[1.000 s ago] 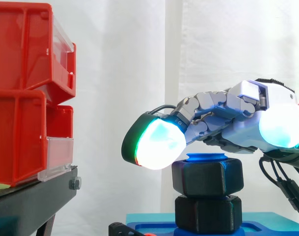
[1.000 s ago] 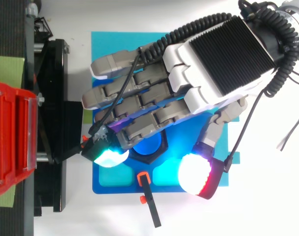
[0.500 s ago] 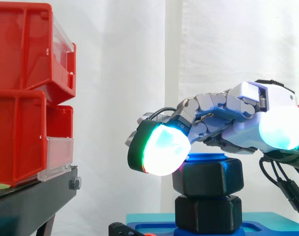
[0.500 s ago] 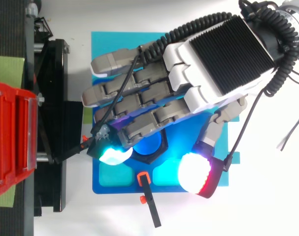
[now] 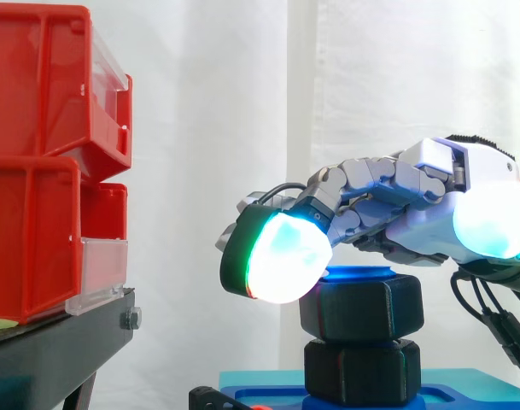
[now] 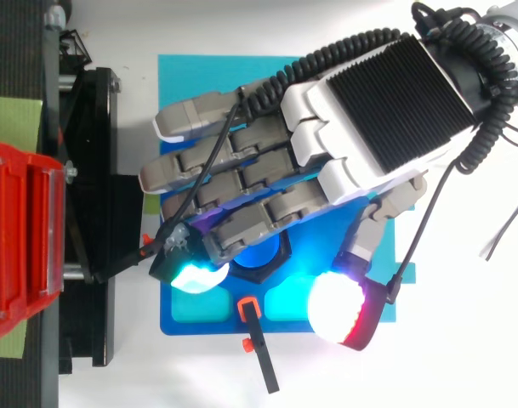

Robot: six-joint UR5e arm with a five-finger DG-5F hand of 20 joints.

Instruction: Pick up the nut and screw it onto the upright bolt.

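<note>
I have the hand lying low over the black hex nut. The nut sits at the lower right of the side view, on the blue upright bolt and above a second black hex piece. The fingers stretch almost straight across it with the thumb well apart, gripping nothing. The nut looks to me like rigid, light plastic with smooth faces, so I'd pinch it across opposite flats. At far left, the stacked red bins hide their contents.

Red bins on black stand; white curtain
</note>
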